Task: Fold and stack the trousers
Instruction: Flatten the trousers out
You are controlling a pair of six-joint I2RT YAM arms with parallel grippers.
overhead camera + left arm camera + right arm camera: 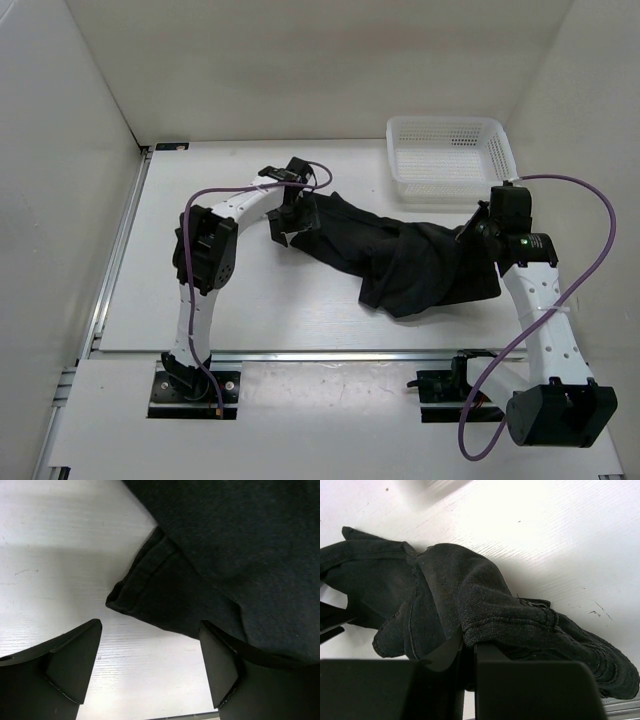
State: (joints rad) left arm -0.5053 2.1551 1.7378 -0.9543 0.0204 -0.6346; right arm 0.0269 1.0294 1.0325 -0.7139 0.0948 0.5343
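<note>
The black trousers (400,255) lie crumpled across the middle of the table, bunched toward the right. My left gripper (290,222) is at their left end, open and empty, with a hemmed corner of the trousers (150,587) just beyond its fingers (75,655). My right gripper (478,232) is at their right end, shut on a fold of the trousers (510,615), whose cloth drapes over its fingers (490,655).
A white mesh basket (450,150) stands at the back right, just behind my right arm. White walls enclose the table on the left, back and right. A metal rail runs along the table's near edge (300,352).
</note>
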